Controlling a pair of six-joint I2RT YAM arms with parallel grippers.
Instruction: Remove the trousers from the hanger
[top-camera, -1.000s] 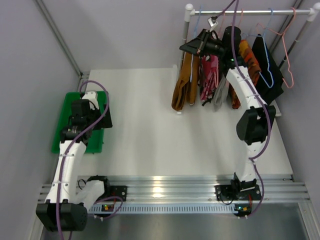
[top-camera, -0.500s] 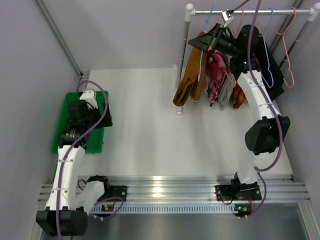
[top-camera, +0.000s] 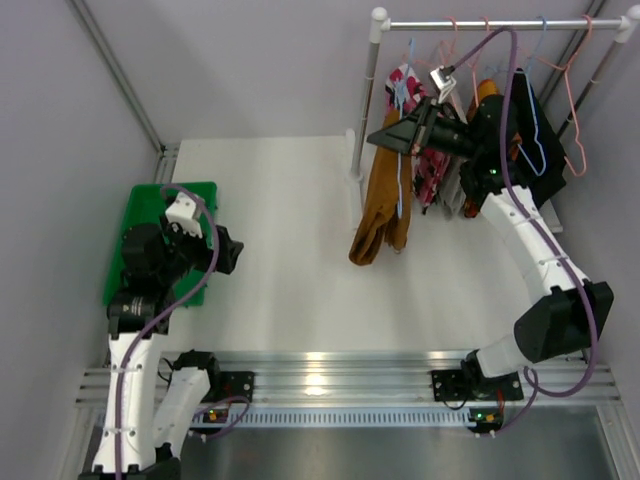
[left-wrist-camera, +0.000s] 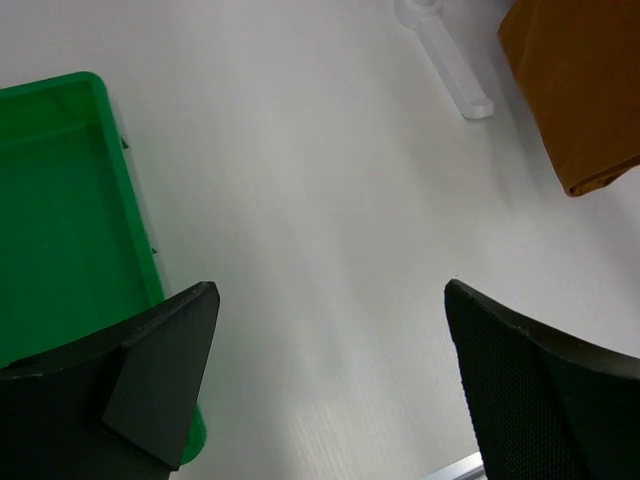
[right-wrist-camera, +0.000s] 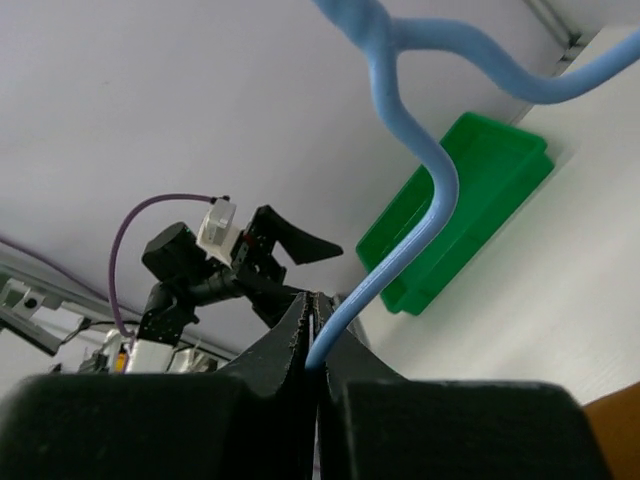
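Note:
The rust-brown trousers (top-camera: 380, 205) hang folded over a blue hanger (top-camera: 400, 180) in front of the rack's left post. My right gripper (top-camera: 402, 135) is shut on that hanger's wire (right-wrist-camera: 420, 230), jaws (right-wrist-camera: 318, 300) pressed together round it. The hanger's hook sits below the rail (top-camera: 480, 22), apart from it. The floral trousers (top-camera: 425, 165) hang on the rack behind the gripper, with a light grey pair (top-camera: 450, 185) partly hidden beside them. My left gripper (top-camera: 228, 250) stands open over the bare table (left-wrist-camera: 330, 300), nothing between its fingers (left-wrist-camera: 170, 340). The brown trousers' lower end (left-wrist-camera: 580, 90) shows at its upper right.
A green tray (top-camera: 125, 225) lies at the table's left edge, just left of my left gripper (left-wrist-camera: 60, 220). An orange-patterned garment (top-camera: 487, 100), a black garment (top-camera: 535, 130) and pink hangers (top-camera: 575, 100) stay on the rail. The rack's white foot (left-wrist-camera: 445, 60) rests on the table.
My right gripper lifted the blue hanger with the brown trousers, then drew it toward me off the rail. My left arm rose from the tray and swung right over the table.

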